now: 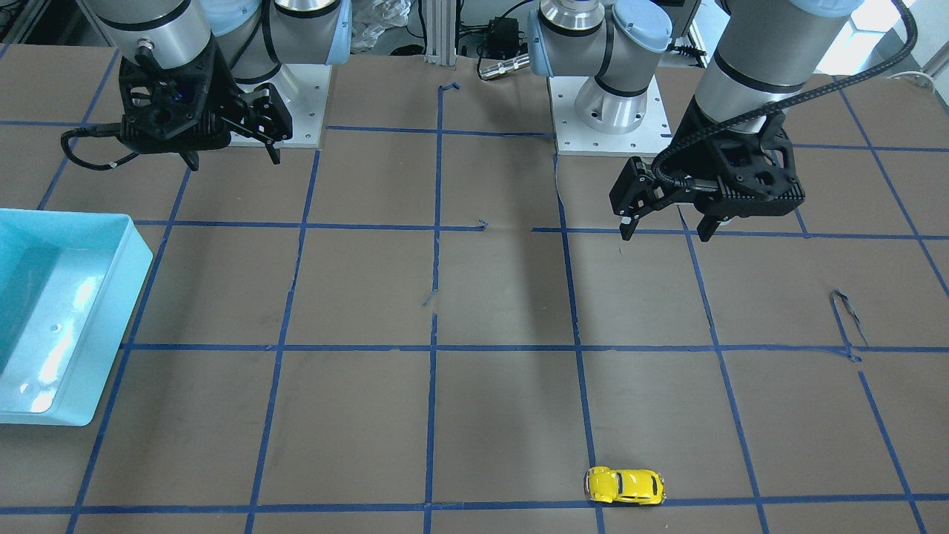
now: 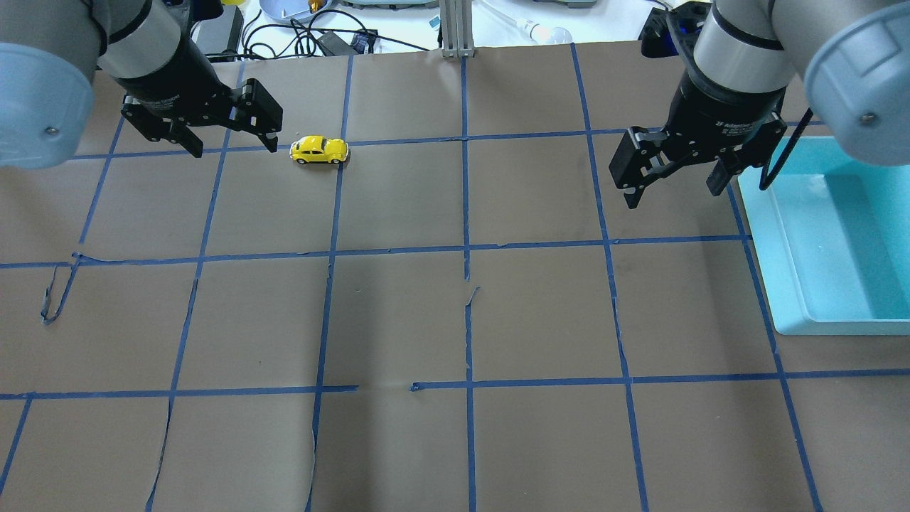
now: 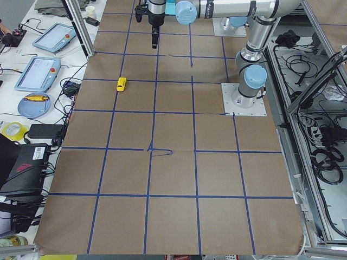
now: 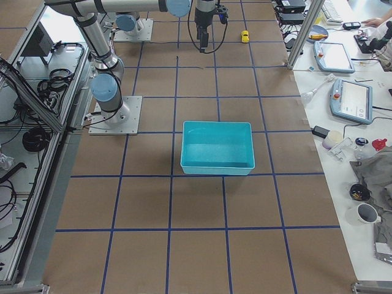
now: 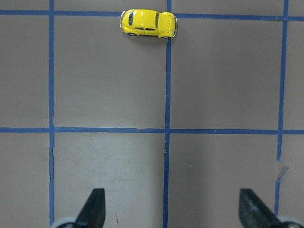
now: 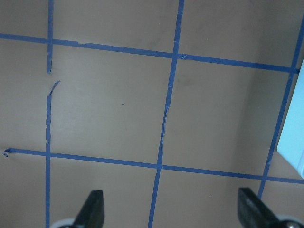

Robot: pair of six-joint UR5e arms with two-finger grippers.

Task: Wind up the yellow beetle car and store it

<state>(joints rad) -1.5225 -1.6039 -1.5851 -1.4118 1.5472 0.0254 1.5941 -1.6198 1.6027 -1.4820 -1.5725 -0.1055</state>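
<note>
The yellow beetle car (image 2: 319, 150) stands on its wheels on the brown paper at the table's far side, on my left half. It also shows in the front view (image 1: 625, 486) and at the top of the left wrist view (image 5: 148, 23). My left gripper (image 2: 234, 148) hangs open and empty well above the table, nearer the robot than the car (image 1: 602, 483). My right gripper (image 2: 672, 195) is open and empty, raised above the table beside the bin (image 1: 235, 162).
A light-blue bin (image 2: 775, 263) stands on my right half of the table; its corner shows in the right wrist view (image 6: 294, 142). Blue tape lines grid the brown paper. Cables and tablets lie beyond the far edge.
</note>
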